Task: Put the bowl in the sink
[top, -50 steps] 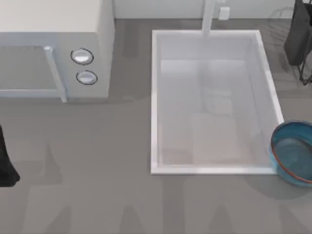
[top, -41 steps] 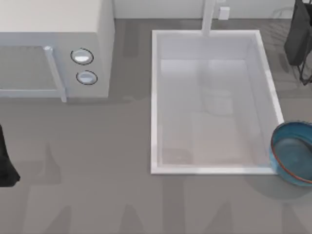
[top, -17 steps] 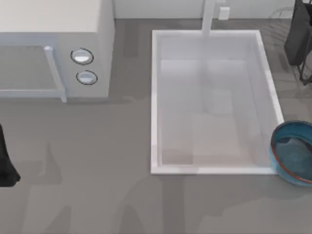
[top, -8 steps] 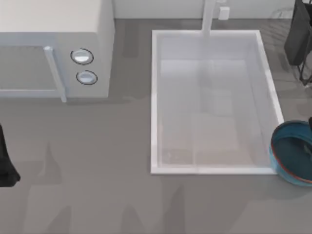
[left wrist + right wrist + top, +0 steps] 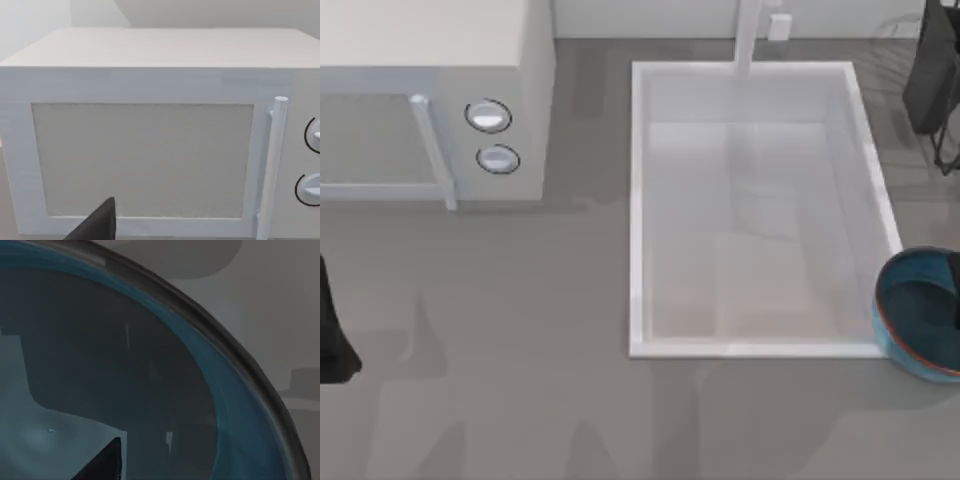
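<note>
One bowl (image 5: 918, 315), teal-blue with a thin reddish-brown rim, is seen at the right edge of the top view, on the grey table (image 5: 520, 350) just beside the lower right corner of the sink (image 5: 638, 200). It has not been put in the basin. A dark part of the right arm is seen over the bowl's right side at the frame edge. In the right wrist view the bowl's interior (image 5: 125, 365) is seen from very close, with one dark fingertip (image 5: 102, 462) of the right gripper low in the frame; whether that claw is apart or together cannot be told.

One sink is counted, its white basin holding nothing, with one white faucet (image 5: 748, 35) at its upper rim.

One white microwave (image 5: 430, 100) with two round knobs (image 5: 488, 116) is placed at upper left. No writing can be read.

The left arm (image 5: 332, 330) is parked at the left edge; whether its claw is apart or together cannot be told.
</note>
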`<state>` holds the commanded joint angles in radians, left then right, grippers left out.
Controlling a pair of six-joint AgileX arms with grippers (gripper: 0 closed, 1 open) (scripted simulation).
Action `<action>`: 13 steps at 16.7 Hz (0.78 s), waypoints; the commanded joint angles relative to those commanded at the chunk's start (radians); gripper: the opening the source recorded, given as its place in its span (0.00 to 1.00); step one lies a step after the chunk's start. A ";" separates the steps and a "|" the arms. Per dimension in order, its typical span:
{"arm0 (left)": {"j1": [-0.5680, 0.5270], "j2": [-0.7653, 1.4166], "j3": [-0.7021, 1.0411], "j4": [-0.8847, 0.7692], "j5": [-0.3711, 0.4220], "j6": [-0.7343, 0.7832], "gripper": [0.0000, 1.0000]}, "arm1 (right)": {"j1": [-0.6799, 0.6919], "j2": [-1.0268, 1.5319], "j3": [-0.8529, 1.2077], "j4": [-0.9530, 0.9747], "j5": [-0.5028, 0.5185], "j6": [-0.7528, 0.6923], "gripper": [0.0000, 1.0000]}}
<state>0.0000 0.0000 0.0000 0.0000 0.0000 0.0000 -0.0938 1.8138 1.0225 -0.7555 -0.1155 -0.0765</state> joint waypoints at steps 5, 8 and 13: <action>0.000 0.000 0.000 0.000 0.000 0.000 1.00 | 0.000 0.000 0.000 0.000 0.000 0.000 0.47; 0.000 0.000 0.000 0.000 0.000 0.000 1.00 | 0.000 0.000 0.000 0.000 0.000 0.000 0.25; 0.000 0.000 0.000 0.000 0.000 0.000 1.00 | 0.000 0.000 0.000 0.000 0.000 0.000 0.00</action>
<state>0.0000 0.0000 0.0000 0.0000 0.0000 0.0000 -0.0938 1.8138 1.0225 -0.7555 -0.1155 -0.0765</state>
